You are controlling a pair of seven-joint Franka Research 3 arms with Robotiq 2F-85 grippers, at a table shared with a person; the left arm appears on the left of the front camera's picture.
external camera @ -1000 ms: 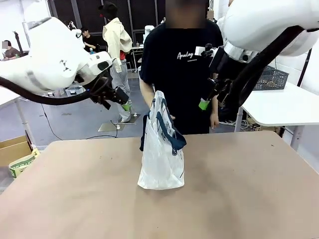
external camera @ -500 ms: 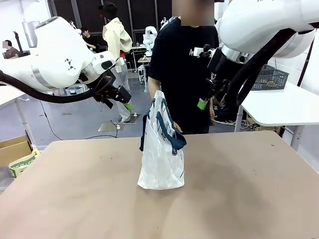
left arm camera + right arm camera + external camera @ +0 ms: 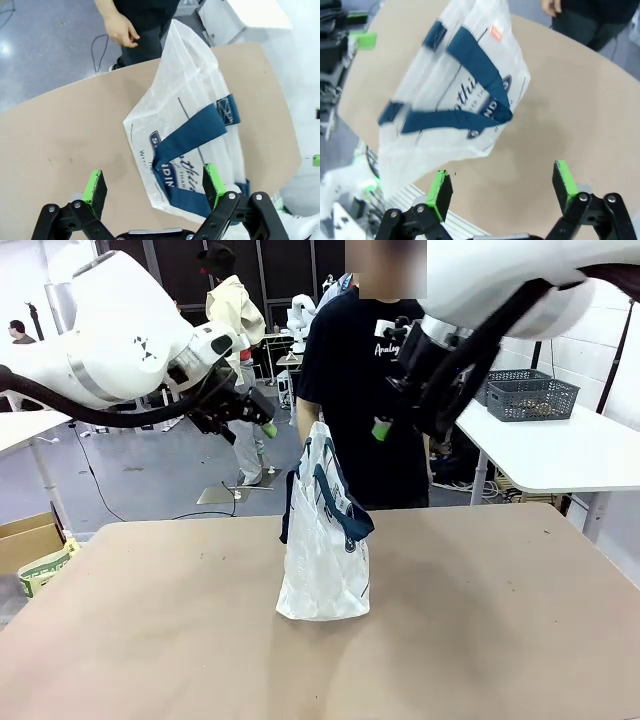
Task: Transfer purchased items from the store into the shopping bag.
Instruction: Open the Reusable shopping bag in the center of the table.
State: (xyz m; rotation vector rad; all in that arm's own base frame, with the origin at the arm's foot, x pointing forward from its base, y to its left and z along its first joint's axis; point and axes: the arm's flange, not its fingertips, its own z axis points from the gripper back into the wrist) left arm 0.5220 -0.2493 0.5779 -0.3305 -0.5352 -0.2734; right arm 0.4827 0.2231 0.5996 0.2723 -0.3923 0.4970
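Centrally on the brown table [image 3: 140,640], the shopping bag [image 3: 322,550] stood upright on its own, mouth up, its navy strap handles [image 3: 192,134] drooping across its printed face. The left gripper [image 3: 152,185] and the right gripper [image 3: 502,186] hung above it on either side, clear of the plastic, each with its green-padded fingers spread wide and holding nothing. A person [image 3: 360,370] in a black T-shirt stood at the far edge, just behind the bag, one hand [image 3: 121,31] loose near its top corner. No purchased goods could be seen on the table. The thin translucent film looked light, soft and slick, likely to crumple or slide if pinched at the wall, and the bag appeared empty enough to tip at a nudge. The woven straps seemed the sounder hold: a grip on one handle where it arches off the rim, or one per arm, would probably lift the mouth open without tearing the film.
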